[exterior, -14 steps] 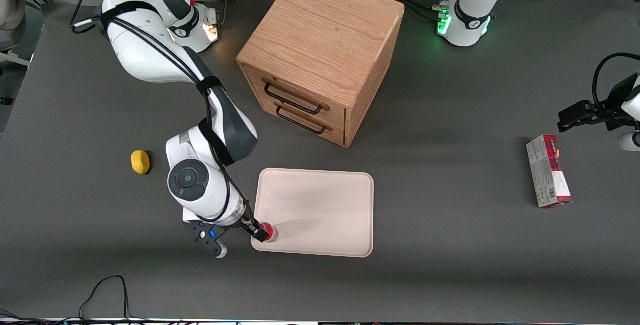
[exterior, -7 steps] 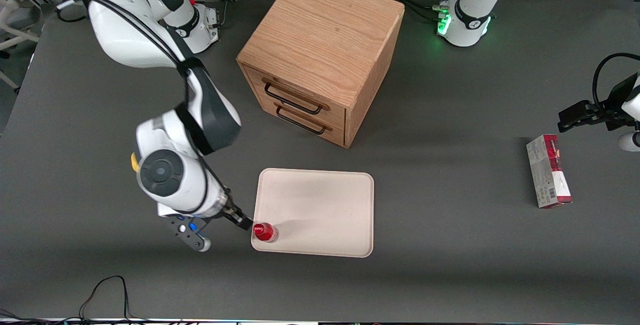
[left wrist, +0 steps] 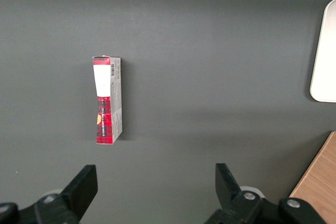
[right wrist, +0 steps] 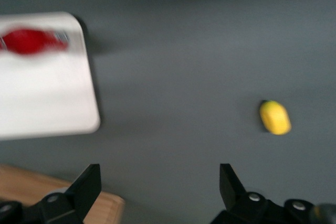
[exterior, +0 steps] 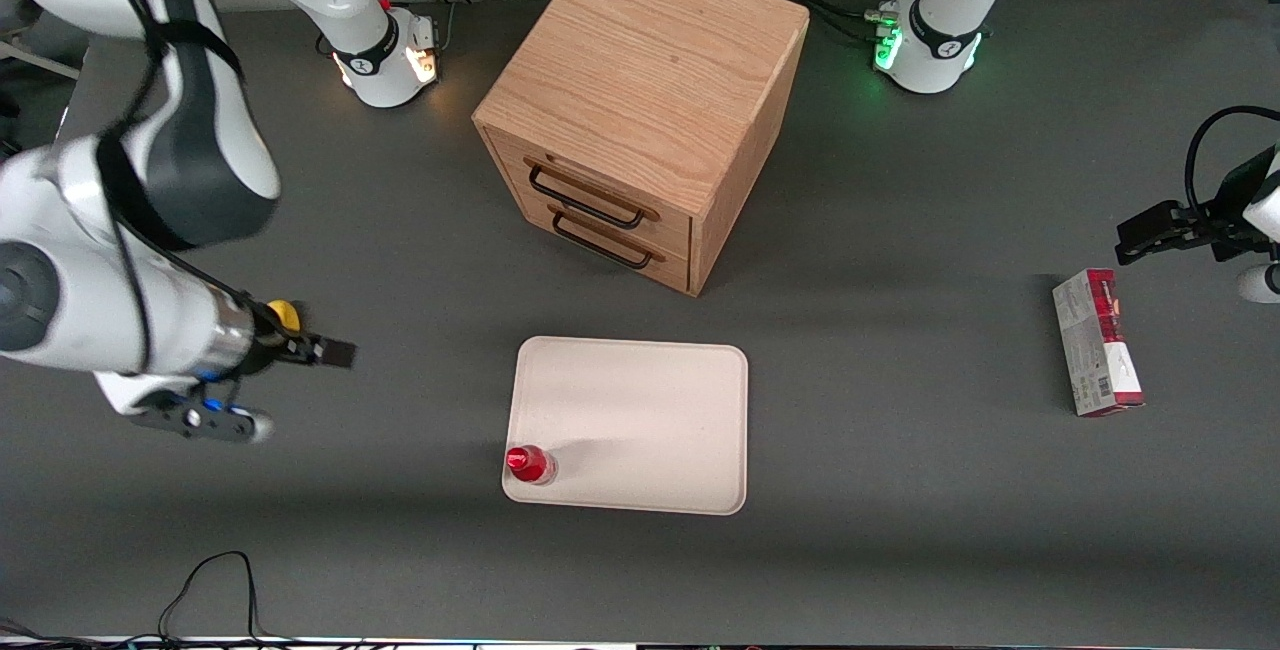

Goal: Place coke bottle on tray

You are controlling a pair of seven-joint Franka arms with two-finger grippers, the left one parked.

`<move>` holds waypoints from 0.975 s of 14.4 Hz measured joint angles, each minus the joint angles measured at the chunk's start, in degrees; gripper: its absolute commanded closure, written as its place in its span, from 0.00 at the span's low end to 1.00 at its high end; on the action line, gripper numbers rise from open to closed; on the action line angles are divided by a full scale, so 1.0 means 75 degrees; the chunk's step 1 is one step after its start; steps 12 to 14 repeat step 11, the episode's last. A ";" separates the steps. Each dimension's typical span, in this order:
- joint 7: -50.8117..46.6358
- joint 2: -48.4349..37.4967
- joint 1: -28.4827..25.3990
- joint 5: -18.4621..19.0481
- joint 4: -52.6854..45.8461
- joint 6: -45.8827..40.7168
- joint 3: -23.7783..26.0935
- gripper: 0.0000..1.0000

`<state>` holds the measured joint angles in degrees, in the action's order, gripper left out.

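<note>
Now the coke bottle (exterior: 529, 464) stands upright on the tray (exterior: 640, 410), in the tray's corner nearest the front camera on the working arm's side, just inside the low rim. Its red cap faces up and nothing touches it. In the right wrist view the coke bottle (right wrist: 31, 41) shows as a blurred red shape in a rounded corner of the tray (right wrist: 47, 98).

Well apart from the tray, the gripper (exterior: 335, 354) hangs above the bare table (exterior: 900, 490) toward the working arm's end, farther from the front camera than the bottle. Its 2 fingers (right wrist: 86, 184) stand wide apart with only grey tabletop between them, holding nothing. A small yellow rounded object (exterior: 285, 311) lies on the table right beside the gripper in the front view, partly covered by the wrist; in the right wrist view the same yellow object (right wrist: 274, 117) lies free on the table, clear of the fingers.

A wooden drawer cabinet (exterior: 640, 110) sits on the table farther from the front camera than the tray, its 2 drawers each with a dark handle and both closed. A white-and-red carton (exterior: 1097, 342) lies flat toward the parked arm's end of the table, well apart from the tray; the left wrist view shows the carton (left wrist: 107, 99) lying alone on the grey surface.
</note>
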<state>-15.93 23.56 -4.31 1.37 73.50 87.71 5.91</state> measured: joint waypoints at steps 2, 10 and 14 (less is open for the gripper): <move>0.1135 -0.1144 -0.0148 -0.0302 0.1254 0.0075 -0.0696 0.00; 0.1789 -0.3326 -0.0481 -0.0396 0.3302 0.0413 -0.1304 0.00; 0.1789 -0.3319 -0.0367 -0.0396 0.3302 0.0441 -0.1160 0.00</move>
